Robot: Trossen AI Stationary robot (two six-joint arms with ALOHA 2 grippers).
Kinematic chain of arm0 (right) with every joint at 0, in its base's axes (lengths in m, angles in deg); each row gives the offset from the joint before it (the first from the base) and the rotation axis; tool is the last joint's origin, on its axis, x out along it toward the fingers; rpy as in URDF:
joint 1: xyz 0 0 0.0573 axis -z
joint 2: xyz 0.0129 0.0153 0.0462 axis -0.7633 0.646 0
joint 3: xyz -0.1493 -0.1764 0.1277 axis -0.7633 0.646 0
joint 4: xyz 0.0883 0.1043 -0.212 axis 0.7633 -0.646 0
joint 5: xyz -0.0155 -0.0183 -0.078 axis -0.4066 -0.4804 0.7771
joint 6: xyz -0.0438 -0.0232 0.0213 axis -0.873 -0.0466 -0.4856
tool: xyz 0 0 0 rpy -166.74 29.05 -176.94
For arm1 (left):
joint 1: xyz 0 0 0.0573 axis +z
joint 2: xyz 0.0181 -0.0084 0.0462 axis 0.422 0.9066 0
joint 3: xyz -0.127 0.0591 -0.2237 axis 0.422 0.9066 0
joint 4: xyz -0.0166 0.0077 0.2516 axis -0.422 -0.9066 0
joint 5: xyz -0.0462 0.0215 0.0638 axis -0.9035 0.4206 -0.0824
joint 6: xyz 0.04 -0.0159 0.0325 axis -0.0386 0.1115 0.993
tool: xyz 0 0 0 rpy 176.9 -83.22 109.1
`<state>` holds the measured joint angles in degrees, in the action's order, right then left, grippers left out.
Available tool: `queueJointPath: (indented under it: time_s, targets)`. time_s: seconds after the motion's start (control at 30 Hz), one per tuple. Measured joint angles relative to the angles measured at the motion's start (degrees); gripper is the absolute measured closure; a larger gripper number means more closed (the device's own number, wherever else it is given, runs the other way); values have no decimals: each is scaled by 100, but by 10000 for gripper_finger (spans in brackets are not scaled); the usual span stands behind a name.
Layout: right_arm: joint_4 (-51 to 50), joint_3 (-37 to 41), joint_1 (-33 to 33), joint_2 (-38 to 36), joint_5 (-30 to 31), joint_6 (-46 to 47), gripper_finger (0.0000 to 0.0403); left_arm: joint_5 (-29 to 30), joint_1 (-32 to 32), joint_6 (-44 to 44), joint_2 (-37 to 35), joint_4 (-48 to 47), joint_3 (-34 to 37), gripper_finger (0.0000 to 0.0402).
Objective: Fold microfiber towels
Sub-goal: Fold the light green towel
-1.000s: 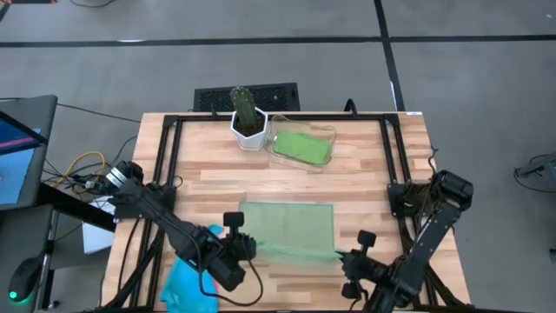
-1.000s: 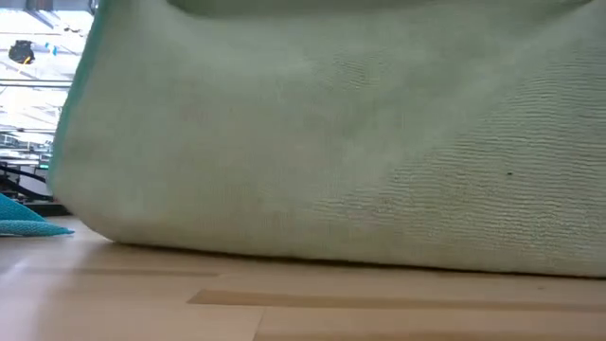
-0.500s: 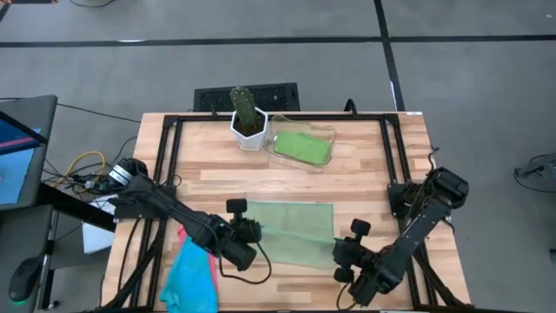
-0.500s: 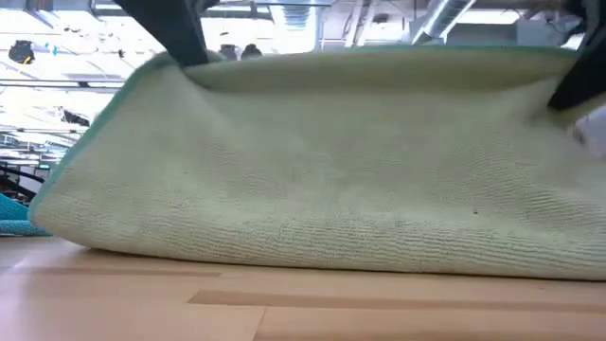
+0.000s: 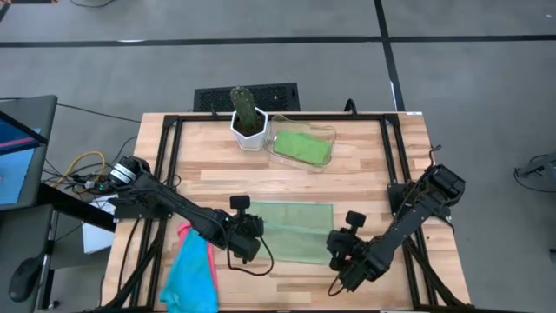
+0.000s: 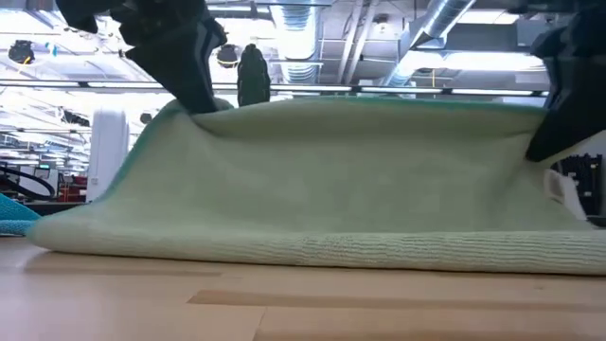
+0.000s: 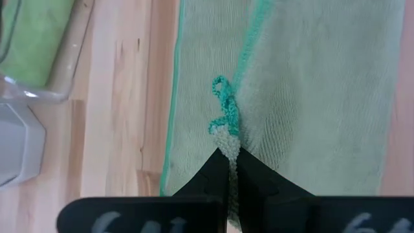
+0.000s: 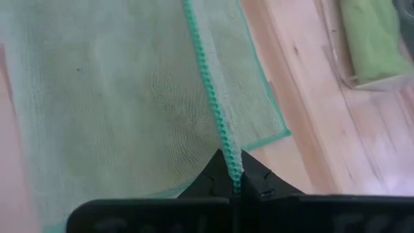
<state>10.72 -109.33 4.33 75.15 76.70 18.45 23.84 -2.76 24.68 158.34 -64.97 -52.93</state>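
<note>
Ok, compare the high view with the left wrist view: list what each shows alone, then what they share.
Only the high view shows the right gripper shut on the light green microfiber towel, the turquoise blue towel and hot pink towel at the table's near left corner, and the whole cactus in its white pot.

Only the left wrist view shows the teal-stitched corner pinched between the left gripper fingers.

Both show the light green towel, the wooden table, the pot and the clear plastic tray holding a folded green towel.
</note>
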Motion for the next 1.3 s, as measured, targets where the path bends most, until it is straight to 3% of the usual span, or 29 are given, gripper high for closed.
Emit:
queueJointPath:
  time_s: [0.53,0.83,1.07,1.3]
  targets:
    - [445,285,293,15,-129,-255,382,-147,4,-42,0,27,162,401]
    - [431,285,318,15,-132,-208,330,-126,9,26,0,28,162,398]
    - [315,286,522,15,-129,-202,294,261,32,43,0,-1,162,326]
    - [229,287,707,15,-134,-193,275,194,175,105,0,1,162,242]
